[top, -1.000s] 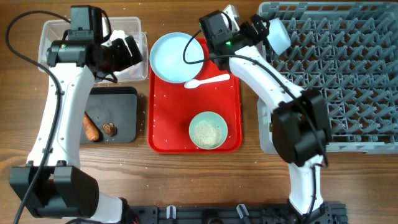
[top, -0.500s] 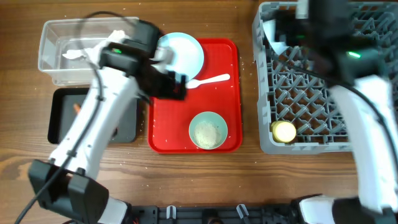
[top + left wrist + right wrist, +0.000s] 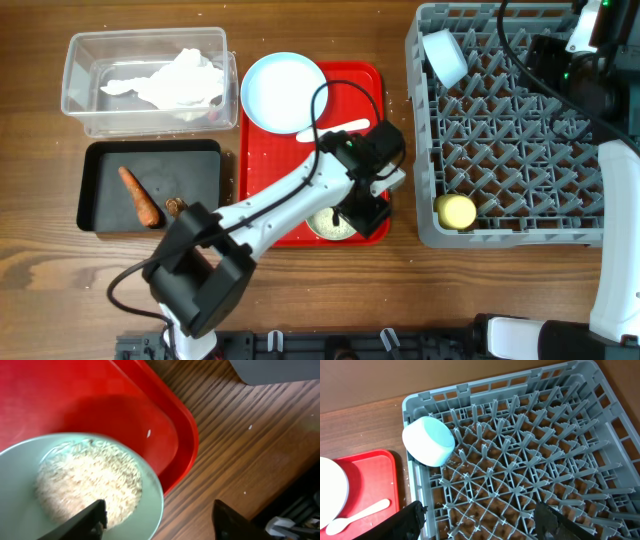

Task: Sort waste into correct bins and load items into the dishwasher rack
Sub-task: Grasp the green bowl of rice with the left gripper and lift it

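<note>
**Materials and finishes**

Counter: brown wood, striped grain, matt.
Red tray: smooth, glossy plastic.
Rack: grey moulded plastic, matt.
Tub: clear plastic.
Tissue: crumpled white paper.
Black tray: matt.
Bowl: smooth pale blue, slight sheen.

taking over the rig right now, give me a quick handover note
Left claw: open around the rim of the rice bowl on the red tray.
Right claw: open, empty, over the rack.
Done: tissue in the clear tub; carrot and brown lump in the black tray; one bowl and the yellow cup in the rack.
To do: bin the rice; rack that bowl, the plate and the spoon.
</note>
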